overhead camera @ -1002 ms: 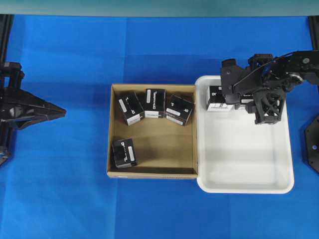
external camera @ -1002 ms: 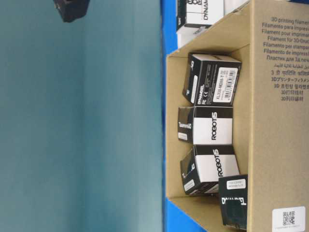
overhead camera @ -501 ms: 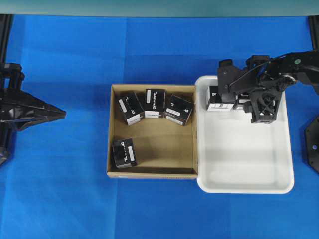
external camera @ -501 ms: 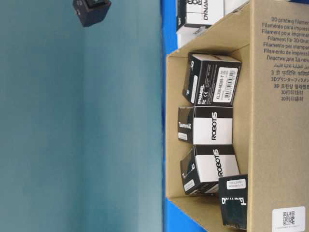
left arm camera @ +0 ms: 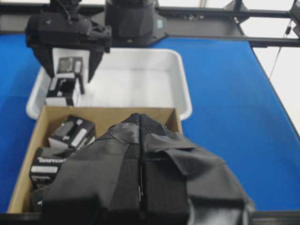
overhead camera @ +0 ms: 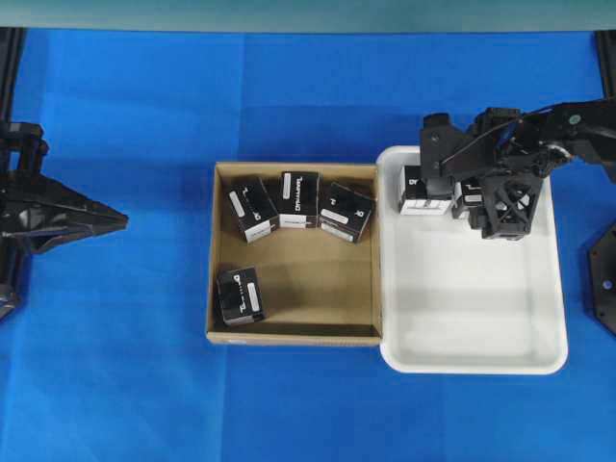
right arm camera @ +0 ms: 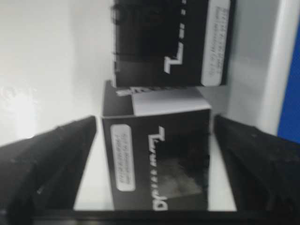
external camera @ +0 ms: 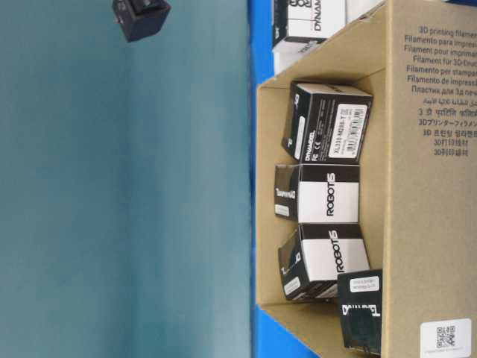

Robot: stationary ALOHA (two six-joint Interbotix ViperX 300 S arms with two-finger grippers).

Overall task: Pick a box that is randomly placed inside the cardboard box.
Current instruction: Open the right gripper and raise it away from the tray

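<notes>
From overhead, the right gripper [overhead camera: 478, 197] is hanging over the white tray [overhead camera: 481, 358], where two black cartons [overhead camera: 423, 191] are sitting in the far corner, while four more are lying in the cardboard box [overhead camera: 294, 336], the lone box [overhead camera: 239, 295] nearest its front wall. The table-level view is showing those cartons crowded together, so a grasp there is risking a neighbour being dragged along. The left wrist view is showing the left gripper [left arm camera: 140, 187] with its fingers pressed together, well back. In the right wrist view, open fingers [right arm camera: 51, 154] are straddling a tray carton without touching; a careless lift could be knocking it.
</notes>
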